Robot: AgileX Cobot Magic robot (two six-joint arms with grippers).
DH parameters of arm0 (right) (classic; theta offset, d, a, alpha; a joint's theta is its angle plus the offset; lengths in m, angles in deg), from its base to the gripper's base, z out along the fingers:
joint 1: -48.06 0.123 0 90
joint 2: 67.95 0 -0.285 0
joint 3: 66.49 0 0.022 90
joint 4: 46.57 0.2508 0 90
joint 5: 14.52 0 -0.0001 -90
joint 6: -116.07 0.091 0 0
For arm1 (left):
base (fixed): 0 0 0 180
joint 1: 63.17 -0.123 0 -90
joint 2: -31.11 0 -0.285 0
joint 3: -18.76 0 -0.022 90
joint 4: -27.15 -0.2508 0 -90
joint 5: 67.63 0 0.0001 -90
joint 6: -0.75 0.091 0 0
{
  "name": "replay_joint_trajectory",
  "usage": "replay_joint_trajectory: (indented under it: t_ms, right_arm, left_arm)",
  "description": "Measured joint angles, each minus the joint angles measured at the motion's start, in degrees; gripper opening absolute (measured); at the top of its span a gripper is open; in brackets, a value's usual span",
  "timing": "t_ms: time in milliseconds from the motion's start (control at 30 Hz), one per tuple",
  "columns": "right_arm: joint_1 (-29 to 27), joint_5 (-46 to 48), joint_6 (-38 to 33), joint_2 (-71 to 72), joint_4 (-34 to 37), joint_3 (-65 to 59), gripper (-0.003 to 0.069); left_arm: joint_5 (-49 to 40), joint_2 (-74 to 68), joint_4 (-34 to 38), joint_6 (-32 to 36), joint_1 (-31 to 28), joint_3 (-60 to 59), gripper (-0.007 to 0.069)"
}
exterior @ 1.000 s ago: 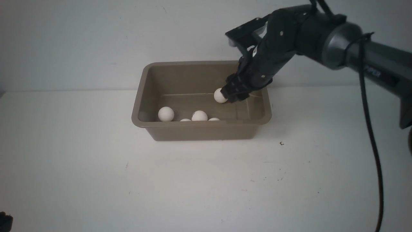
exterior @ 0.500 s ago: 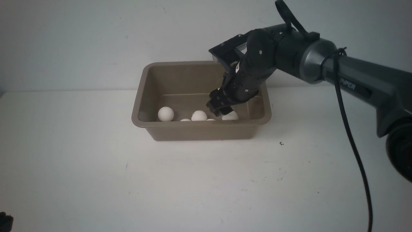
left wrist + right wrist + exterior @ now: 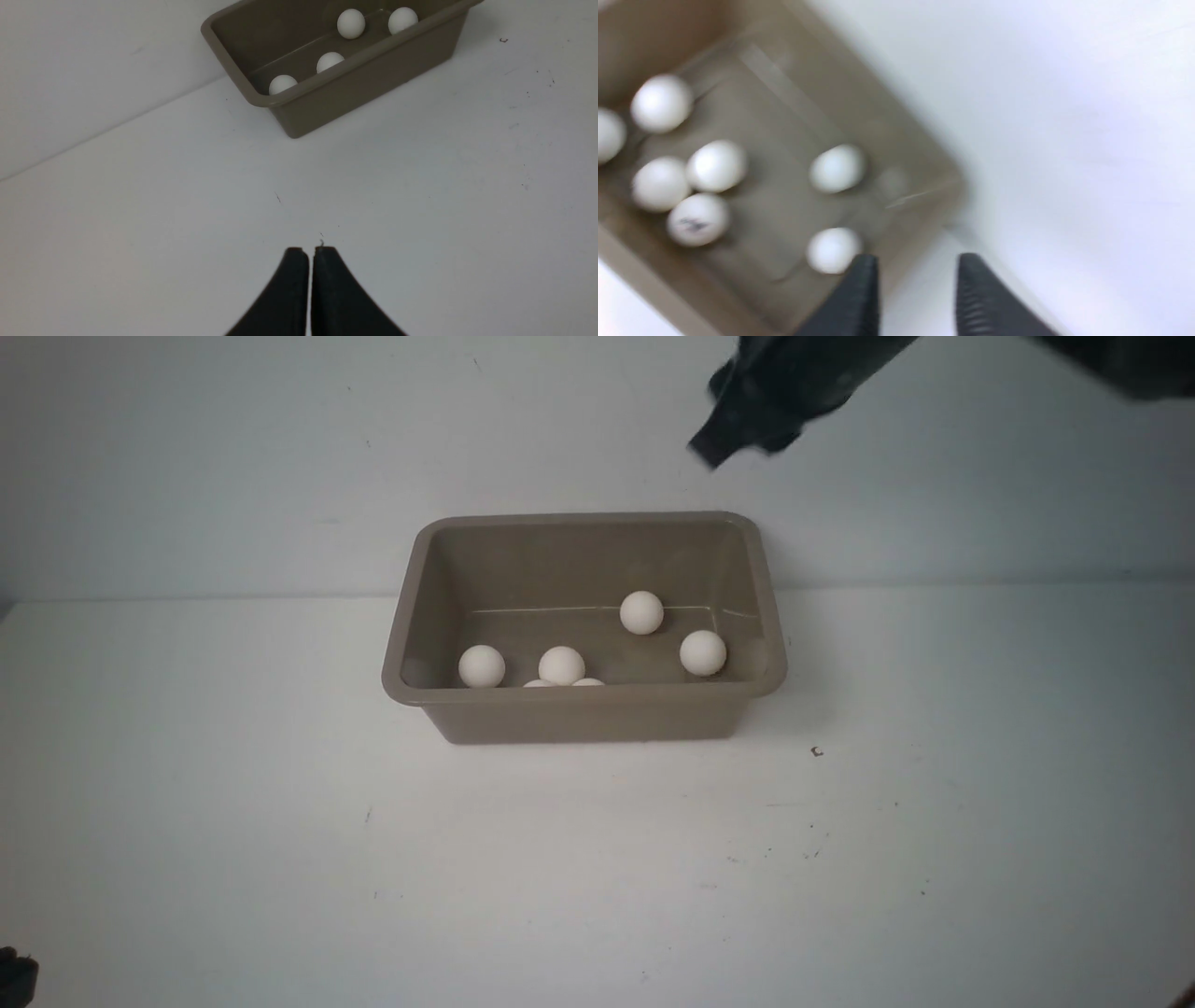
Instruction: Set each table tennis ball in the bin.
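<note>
I'm seeing R gripper blurring, jaws parted, gripping nothing; L gripper closed, empty. Bin near wall is hiding two balls partly.

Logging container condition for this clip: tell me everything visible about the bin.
The bin is a rectangular grey-brown tub, plastic by its look, with rounded corners, a flared rim and sloping walls. It stands upright and open on the white table near the back wall. Seven white balls lie on its floor. No hand touches it.
</note>
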Motion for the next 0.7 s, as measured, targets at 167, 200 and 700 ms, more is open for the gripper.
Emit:
replay_joint_trajectory:
  t_ms: [167,200,700]
  right_arm:
    - [-2.3,2.03,0.08,9.19,-1.62,0.15,0.0068]
    - [-3.92,3.58,0.6,12.96,-1.34,0.15,0.0021]
    - [-12.0,-9.89,5.88,56.27,-1.24,-45.69,-0.0015]
  left_arm:
    - [0.72,0.0,0.0,0.22,0.0,0.0,-0.0004]
    - [0.92,0.0,0.0,0.28,0.0,0.0,-0.0004]
    - [1.33,0.0,0.0,2.03,0.0,-0.68,-0.0004]
